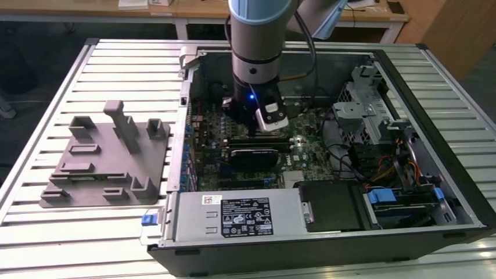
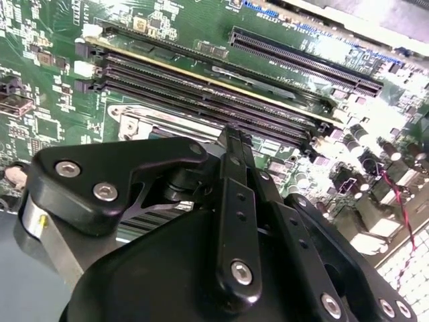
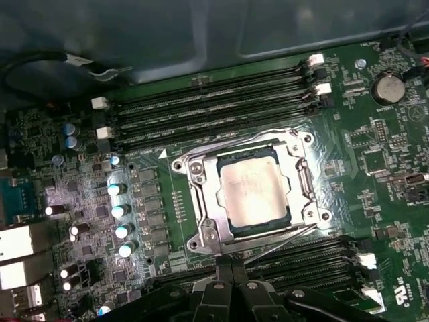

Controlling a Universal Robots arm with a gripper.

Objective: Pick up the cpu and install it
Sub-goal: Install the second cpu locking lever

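A slatted metal tabletop [image 1: 124, 70] carries an open computer case [image 1: 326, 232] lying on its side, so that the green circuit board [image 1: 209, 157] inside faces upward and can be reached from above. Beside the case, toward the exterior view's left, sits a grey plastic tray [image 1: 101, 168] with upright posts, apparently a stand for parts. The arm [image 1: 259, 35] reaches straight down into the case and hangs over the middle of the board. In the first wrist view the cpu [image 3: 255, 191] lies flat in its metal socket frame [image 3: 201, 201], between two banks of long black memory slots [image 3: 208, 111], so it looks already seated. The tool [image 3: 231, 272] hovers near the socket's edge with its fingers pressed together and nothing between them.
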